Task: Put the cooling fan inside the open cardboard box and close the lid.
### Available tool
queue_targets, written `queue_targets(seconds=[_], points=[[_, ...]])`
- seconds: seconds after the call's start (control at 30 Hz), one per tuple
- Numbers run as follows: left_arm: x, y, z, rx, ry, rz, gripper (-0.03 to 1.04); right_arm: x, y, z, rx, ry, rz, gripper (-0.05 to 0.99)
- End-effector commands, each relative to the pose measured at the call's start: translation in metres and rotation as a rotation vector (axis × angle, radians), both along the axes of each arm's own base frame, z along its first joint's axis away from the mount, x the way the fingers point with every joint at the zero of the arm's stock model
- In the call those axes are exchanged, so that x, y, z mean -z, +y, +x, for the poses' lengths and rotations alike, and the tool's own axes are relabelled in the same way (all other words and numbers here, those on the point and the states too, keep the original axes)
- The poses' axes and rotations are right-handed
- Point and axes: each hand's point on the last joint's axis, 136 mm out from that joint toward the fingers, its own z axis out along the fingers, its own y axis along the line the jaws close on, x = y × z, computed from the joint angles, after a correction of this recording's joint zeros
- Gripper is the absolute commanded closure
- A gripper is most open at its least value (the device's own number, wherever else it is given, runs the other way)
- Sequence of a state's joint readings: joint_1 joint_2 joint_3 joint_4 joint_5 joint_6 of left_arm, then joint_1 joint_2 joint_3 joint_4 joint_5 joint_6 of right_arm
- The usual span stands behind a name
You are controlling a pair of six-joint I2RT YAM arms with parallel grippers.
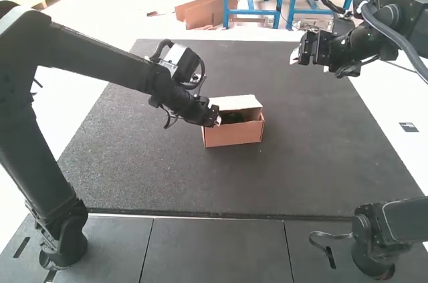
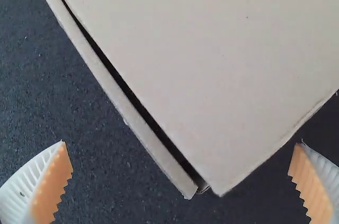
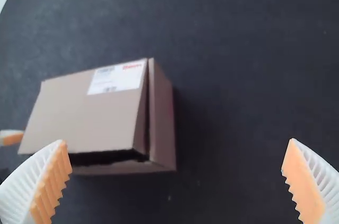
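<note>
I have one cardboard box [image 1: 233, 130] on the black mat [image 1: 321, 162] of the worktop, its long axis running left to right across my high view. Its lid [image 1: 234, 103] stands ajar, lifted along the box's near long edge. Through that gap I see a single dark shape inside, the cooling fan [image 1: 234, 118]; I cannot tell which way it points. There are two hands. The left hand [image 1: 212, 115] sits at the box's left end, level with the lid. Its white ribbed fingers [image 2: 50, 181] with orange pads are spread apart to either side of a corner of the box, and I cannot tell whether they touch the cardboard. The right hand [image 1: 301, 49] hangs well to the right of the box and beyond it, raised above the mat, its fingers wide apart
</note>
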State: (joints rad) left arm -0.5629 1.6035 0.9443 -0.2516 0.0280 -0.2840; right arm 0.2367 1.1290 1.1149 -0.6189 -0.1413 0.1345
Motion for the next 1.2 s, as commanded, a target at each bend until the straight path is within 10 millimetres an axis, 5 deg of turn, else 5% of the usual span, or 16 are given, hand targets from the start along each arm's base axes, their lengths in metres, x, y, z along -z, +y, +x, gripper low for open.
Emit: queue_targets(seconds=[0.0,0.27,0.53,0.8,1.03,1.17], points=[[0.007,0.001,-0.005,0.001,0.004,-0.008,0.04,-0.001,-0.007,-0.004,0.02,-0.01,0.006,0.02],[0.024,0.012,-0.005,-0.024,-0.037,0.033,0.04,0.002,-0.008,-0.007,0.018,-0.006,0.006,0.02],[-0.047,0.001,0.02,-0.026,-0.149,-0.022,0.04,0.008,-0.008,-0.009,0.016,0.007,0.003,0.02],[-0.095,0.002,0.007,-0.005,-0.166,-0.05,0.04,0.018,-0.006,-0.012,0.005,0.031,-0.002,0.02],[-0.113,0.001,0.006,0.014,-0.21,-0.081,0.04,0.024,-0.005,-0.012,0.002,0.045,-0.005,0.02],[-0.1,-0.005,0.019,0.008,-0.22,-0.071,0.04,0.022,-0.005,-0.012,0.001,0.039,-0.003,0.02]])
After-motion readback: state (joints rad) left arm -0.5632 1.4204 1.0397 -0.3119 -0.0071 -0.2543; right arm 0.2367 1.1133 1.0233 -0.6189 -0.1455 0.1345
